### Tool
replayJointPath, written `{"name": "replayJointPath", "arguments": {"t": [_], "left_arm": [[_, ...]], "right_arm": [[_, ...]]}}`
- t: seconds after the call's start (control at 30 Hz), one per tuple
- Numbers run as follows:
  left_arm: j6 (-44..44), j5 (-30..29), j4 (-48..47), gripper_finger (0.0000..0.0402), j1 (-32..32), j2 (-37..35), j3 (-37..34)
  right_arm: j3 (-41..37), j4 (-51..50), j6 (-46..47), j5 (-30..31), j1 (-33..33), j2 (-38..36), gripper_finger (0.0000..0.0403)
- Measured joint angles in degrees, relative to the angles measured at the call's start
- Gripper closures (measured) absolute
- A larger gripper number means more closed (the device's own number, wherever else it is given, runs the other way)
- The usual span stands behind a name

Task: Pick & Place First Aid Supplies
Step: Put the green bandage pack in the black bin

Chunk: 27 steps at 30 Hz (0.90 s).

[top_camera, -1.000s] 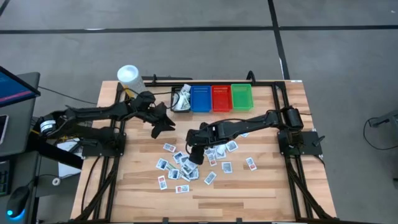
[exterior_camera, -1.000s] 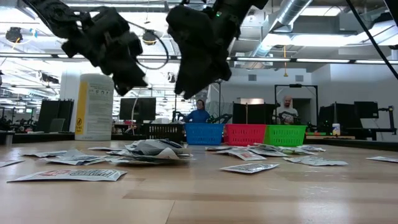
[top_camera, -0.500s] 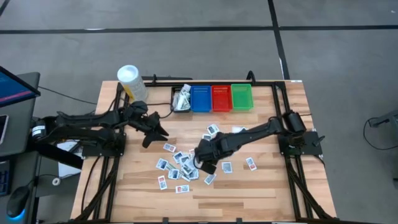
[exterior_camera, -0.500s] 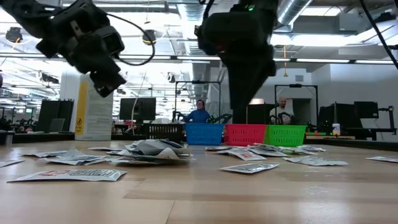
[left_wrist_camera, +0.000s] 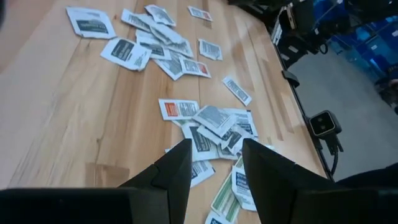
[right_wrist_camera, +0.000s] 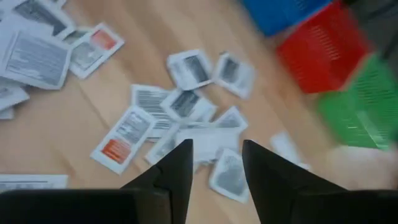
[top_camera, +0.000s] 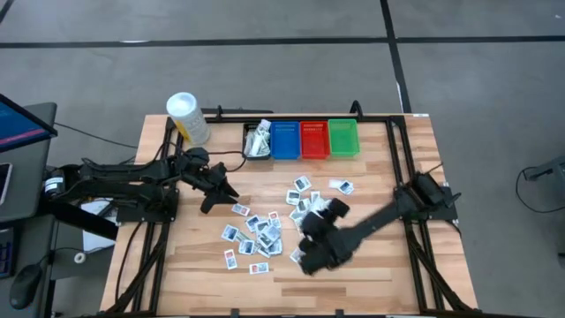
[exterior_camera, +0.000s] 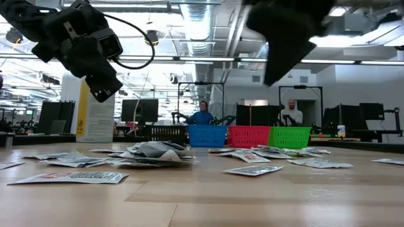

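You had barely dented the job at this point. Most of the packets (top_camera: 265, 231) lay scattered on the table (top_camera: 380, 283), on the near side of the bin row, in a loose spread running from below the black bin (top_camera: 258, 141) across to below the green bin (top_camera: 342, 138). Some pale things that looked like packets sat in the black bin; the blue bin (top_camera: 284, 140), red bin (top_camera: 314, 139) and green bin showed nothing inside from above. So, by my reading, a few were sorted and dozens were left.

Your right gripper (top_camera: 311, 257) was over the near edge of the spread, far from the bins, with its fingers (right_wrist_camera: 175, 167) parted a modest gap and nothing between them. Through that gap you saw packets on the wood, none gripped.

Your left gripper (top_camera: 210, 199) hung above the table at the spread's left end, near the black bin's front, fingers (left_wrist_camera: 177, 167) apart and bare. The packets under it lay overlapped in a small pile, which I judged would make a clean single pick harder.

The tub (top_camera: 187, 117) stood left of the black bin, clear of the work.
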Motion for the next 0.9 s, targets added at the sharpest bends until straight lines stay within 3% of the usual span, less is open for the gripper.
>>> {"name": "replayJointPath", "arguments": {"t": [0.17, 0.37, 0.47, 0.67, 0.9], "left_arm": [[-1.2, -1.1, 2.2, 0.0259, 0.0, 0.0, 0.0], [-1.3, -3.0, 5.7, 0.0259, 0.0, 0.0, 0.0], [-1.3, -3.0, 6.1, 0.0259, 0.0, 0.0, 0.0], [-1.3, -3.9, 6.7, 0.0259, 0.0, 0.0, 0.0], [-1.3, -4.5, 6.8, 0.0259, 0.0, 0.0, 0.0]], "right_arm": [[-5.7, -1.2, 8.3, -2.7, 4.5, 0.0, 0.0277], [-14.3, 16.9, 11.5, -4.0, 6.8, 0.2, 0.0285], [-14.3, 19.2, 11.3, -1.3, 5.8, 0.1, 0.0286], [-14.4, 18.2, 7.6, -0.7, 1.5, 0.1, 0.0283], [-14.4, 19.9, -3.7, -2.6, -3.7, 0.1, 0.0283]]}}
